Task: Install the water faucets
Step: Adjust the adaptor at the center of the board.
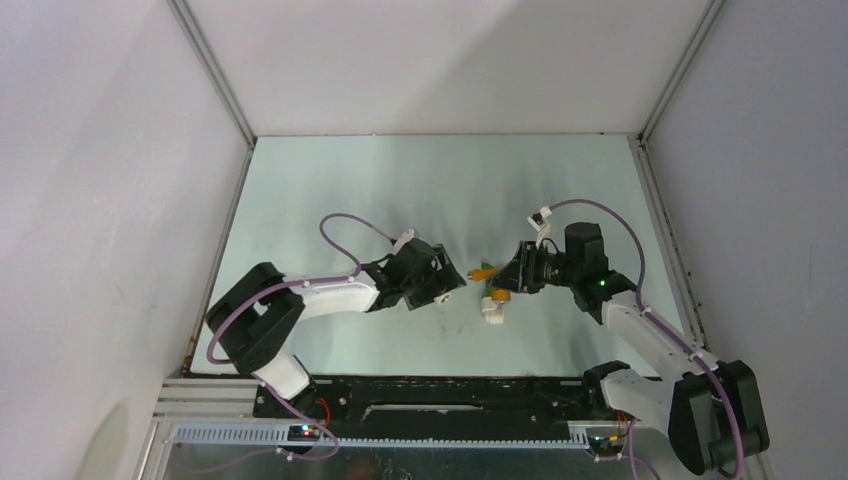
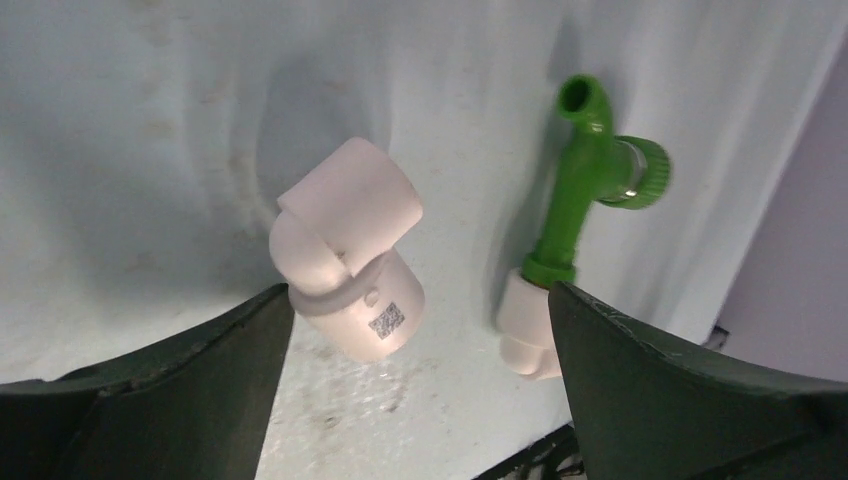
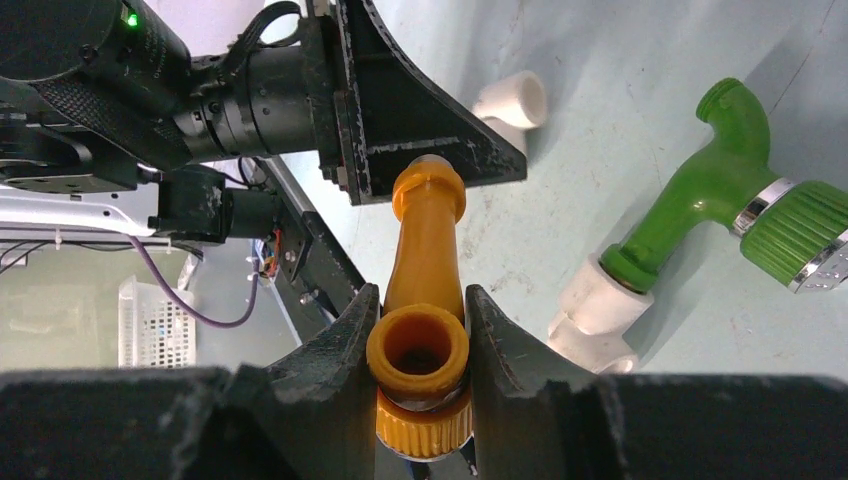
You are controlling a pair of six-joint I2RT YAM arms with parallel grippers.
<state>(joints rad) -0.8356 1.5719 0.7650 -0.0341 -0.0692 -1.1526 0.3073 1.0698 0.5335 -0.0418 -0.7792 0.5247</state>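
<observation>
The pale green tabletop [image 1: 400,190] carries everything, and places here are told from the green faucet [image 3: 700,190], which rests near its middle between the two arms. To one side of it the left gripper [image 2: 420,292] has its fingers [image 2: 160,400] released and spread wide, with a loose white elbow fitting [image 2: 345,260] lying between them; whether a finger touches it I cannot tell. On the other side the right gripper [image 3: 420,300] has its fingers clenched on the orange faucet [image 3: 425,240], grasping it just behind its open round end, up above the green one. The green faucet's base sits screwed into a second white fitting [image 3: 595,305].
</observation>
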